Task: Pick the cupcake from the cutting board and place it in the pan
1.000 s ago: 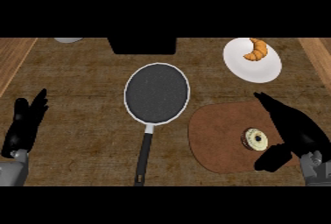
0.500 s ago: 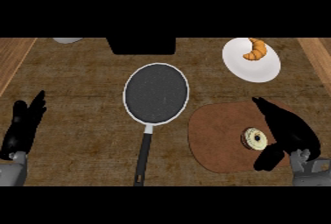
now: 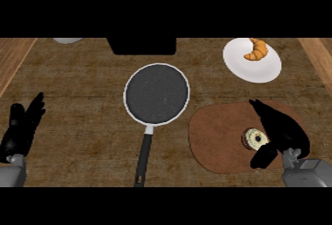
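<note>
From up over the counter, the cupcake (image 3: 255,139) sits on the round brown cutting board (image 3: 220,136), near the board's middle, showing its pale top with a dark centre. The right hand (image 3: 280,132) is right on top of that spot: its fingers (image 3: 267,113) stretch toward 11 o'clock just beside the cupcake's right edge, and the thumb (image 3: 263,156) hangs below it at about 6 o'clock. So the cupcake lies in the gap between thumb and fingers, to the hand's left. The hand looks spread rather than closed, and I can't see it actually gripping the cupcake yet; whether any finger touches it I cannot tell.

The pan (image 3: 157,93) is well apart from the board, off toward 10 o'clock from the cupcake, its dark round bowl holding nothing, and its black handle (image 3: 144,158) running down toward 6 o'clock. That's the line the carry would follow, I'd judge: up and across to the left, clear of the handle.

The left hand (image 3: 23,127) rests at the far left edge, fingers straight and pointing up, holding nothing and much farther from the cupcake than the right one.

Only the one view is on offer. At 1 o'clock there's a white plate (image 3: 246,66) with a croissant (image 3: 257,49) on it, out of the way.
</note>
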{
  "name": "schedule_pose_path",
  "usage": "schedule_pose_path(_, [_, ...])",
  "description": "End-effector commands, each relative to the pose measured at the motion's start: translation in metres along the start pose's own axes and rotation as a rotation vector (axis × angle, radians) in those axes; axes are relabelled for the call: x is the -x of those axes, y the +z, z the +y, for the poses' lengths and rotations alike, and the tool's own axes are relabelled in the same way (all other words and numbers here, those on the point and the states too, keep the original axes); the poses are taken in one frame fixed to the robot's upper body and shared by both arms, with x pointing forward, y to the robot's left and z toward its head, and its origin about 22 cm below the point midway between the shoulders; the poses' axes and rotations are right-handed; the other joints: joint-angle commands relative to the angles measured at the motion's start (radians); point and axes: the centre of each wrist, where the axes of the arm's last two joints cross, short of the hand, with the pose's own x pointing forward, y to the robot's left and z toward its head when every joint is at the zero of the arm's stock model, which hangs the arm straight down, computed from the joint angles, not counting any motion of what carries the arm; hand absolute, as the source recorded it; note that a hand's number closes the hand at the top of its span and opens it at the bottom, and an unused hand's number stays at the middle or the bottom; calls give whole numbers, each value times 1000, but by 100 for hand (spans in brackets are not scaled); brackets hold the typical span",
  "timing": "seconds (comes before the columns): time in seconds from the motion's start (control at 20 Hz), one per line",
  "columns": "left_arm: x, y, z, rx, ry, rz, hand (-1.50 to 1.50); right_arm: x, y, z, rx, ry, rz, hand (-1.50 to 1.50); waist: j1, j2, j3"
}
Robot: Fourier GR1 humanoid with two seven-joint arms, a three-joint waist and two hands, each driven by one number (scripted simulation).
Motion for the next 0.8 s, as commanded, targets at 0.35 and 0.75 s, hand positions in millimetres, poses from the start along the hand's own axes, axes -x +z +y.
schedule_pose_path(0.35, [2, 1, 24, -10, -6, 8, 0, 8, -9, 21, -33, 6, 35, -150, -1, 0, 0])
schedule_pose_path(0.75, [0, -3, -15, 8, 9, 2, 0, -1, -34, 41, -60, 53, 41, 150, 0, 0, 0])
